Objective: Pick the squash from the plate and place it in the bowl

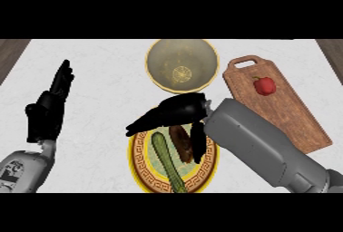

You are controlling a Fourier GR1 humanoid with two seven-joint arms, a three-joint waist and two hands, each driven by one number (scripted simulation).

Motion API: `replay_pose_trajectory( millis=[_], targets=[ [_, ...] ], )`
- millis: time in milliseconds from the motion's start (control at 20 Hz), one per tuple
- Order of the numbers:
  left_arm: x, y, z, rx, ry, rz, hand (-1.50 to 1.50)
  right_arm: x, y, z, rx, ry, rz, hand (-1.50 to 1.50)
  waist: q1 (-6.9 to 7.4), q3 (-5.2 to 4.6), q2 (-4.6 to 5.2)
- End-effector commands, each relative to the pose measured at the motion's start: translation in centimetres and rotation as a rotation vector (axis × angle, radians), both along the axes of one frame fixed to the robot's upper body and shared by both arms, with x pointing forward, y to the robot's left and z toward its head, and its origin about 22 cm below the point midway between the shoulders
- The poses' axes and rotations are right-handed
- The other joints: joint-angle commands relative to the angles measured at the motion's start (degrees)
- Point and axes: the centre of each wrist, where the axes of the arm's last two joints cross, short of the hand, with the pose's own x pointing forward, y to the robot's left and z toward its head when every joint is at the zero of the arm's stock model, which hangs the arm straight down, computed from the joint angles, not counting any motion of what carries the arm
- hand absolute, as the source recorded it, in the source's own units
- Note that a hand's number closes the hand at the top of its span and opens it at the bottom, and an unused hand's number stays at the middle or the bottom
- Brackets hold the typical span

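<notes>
The squash (167,162) lies on the plate (139,152), just below the right robot hand (171,114), whose fingers are spread and hold nothing. They might catch the brown vegetable (181,144) beside the squash instead.

- The robot's right grey forearm (268,145) came in from the lower right corner and slanted up and to the left.
- At its end, the black right hand (175,111) was stretched out leftward, palm down, with its fingers (144,123) extended past the palm and spread a little.
- Its thumb (198,142) hung down below the palm, apart from the fingers.
- The left grey forearm (23,170) rose from the lower left corner.
- The black left hand (47,113) stood at rest, fingers straight and together, pointing up and slightly right.
</notes>
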Motion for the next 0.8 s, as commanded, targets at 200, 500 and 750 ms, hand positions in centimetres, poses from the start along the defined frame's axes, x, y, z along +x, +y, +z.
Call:
replay_pose_trajectory(
  millis=[200, 500, 750],
  targets=[
    [-0.3, -1.2, -0.1, -0.007, -0.005, 0.000, 0.00, -2.2, 2.1, -2.7, -0.183, -0.076, 0.062, -1.50, -0.33, 0.00, -0.12],
    [0.6, -0.9, 0.8, -0.010, 0.007, -0.004, 0.00, -2.4, 2.0, -6.6, -0.200, -0.077, 0.051, -1.50, -0.16, 0.01, 0.05],
    [-0.3, 0.9, -0.2, -0.011, -0.005, 0.002, 0.00, -3.3, 3.1, -7.6, -0.219, -0.069, 0.053, -1.50, -0.25, 0.00, -0.03]
  ],
)
